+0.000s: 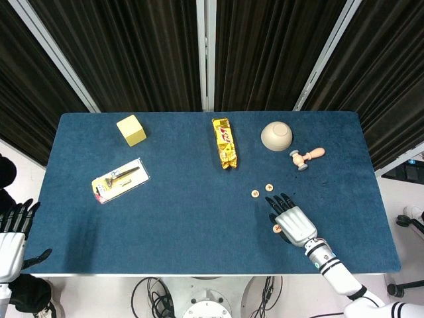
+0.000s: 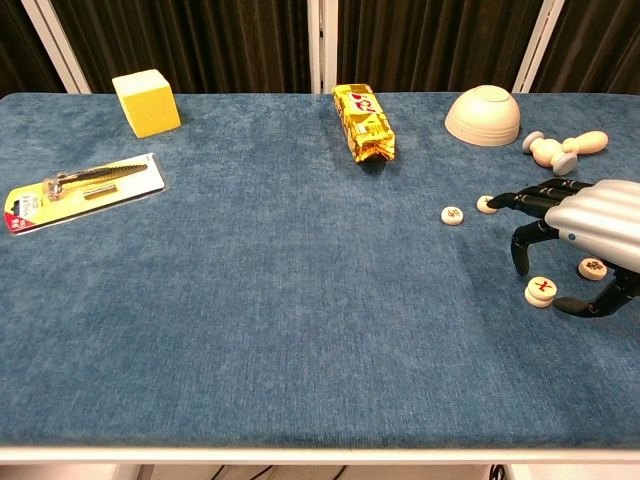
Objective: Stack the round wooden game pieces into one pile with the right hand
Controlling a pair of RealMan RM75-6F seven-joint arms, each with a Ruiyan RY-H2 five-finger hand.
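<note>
Small round wooden pieces lie on the blue table [image 2: 250, 300]. Two single pieces [image 2: 452, 215] [image 2: 487, 204] sit apart near the right hand's fingertips; the head view shows them too [image 1: 255, 193] [image 1: 269, 187]. A red-marked piece [image 2: 541, 291] [image 1: 277, 229] lies between thumb and forefinger and looks two pieces high. Another piece [image 2: 592, 268] lies under the palm. My right hand [image 2: 590, 235] [image 1: 295, 224] hovers palm down over them, fingers spread, the forefinger just off the red-marked piece. My left hand [image 1: 12, 233] hangs open beyond the table's left front corner.
An upturned wooden bowl [image 2: 484, 115] and a wooden stamp-like handle [image 2: 562, 148] lie behind the right hand. A yellow snack packet [image 2: 364, 123] is at the back centre, a yellow cube [image 2: 146, 102] at the back left, and a carded tool pack [image 2: 82, 189] at the left.
</note>
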